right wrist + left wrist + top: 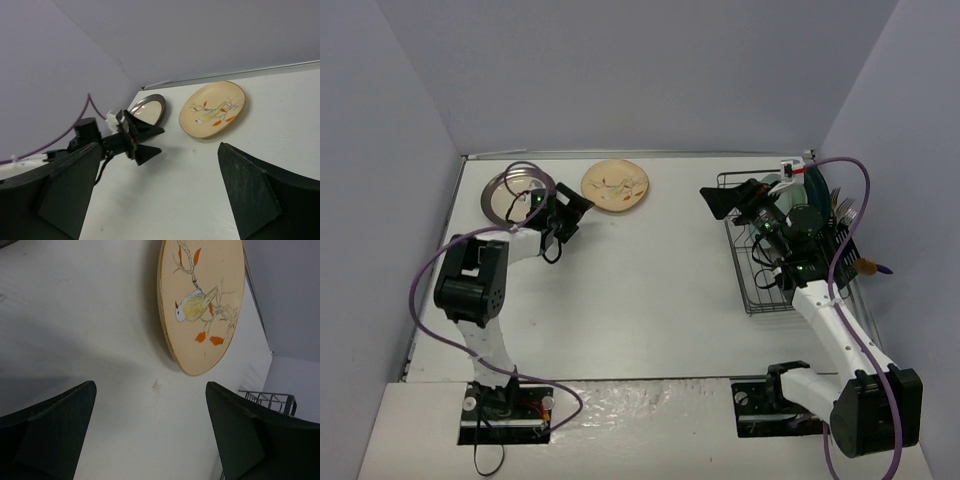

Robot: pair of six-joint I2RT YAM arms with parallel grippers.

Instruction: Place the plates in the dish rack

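A cream floral plate [615, 186] with a bird picture lies flat at the back middle of the table; it also shows in the left wrist view [202, 300] and the right wrist view [213, 108]. A cream plate with a grey-brown rim [512, 195] lies left of it, also seen in the right wrist view [148, 107]. The dark wire dish rack [765, 265] stands at the right with teal and pale plates upright at its far end [810, 195]. My left gripper [576, 212] is open and empty, just near-left of the floral plate. My right gripper [720, 200] is open and empty above the rack's left side.
Cutlery [845, 210] stands in the holder on the rack's right side. Grey walls close in the table at the back and both sides. A corner of the rack [270, 401] shows at the lower right of the left wrist view.
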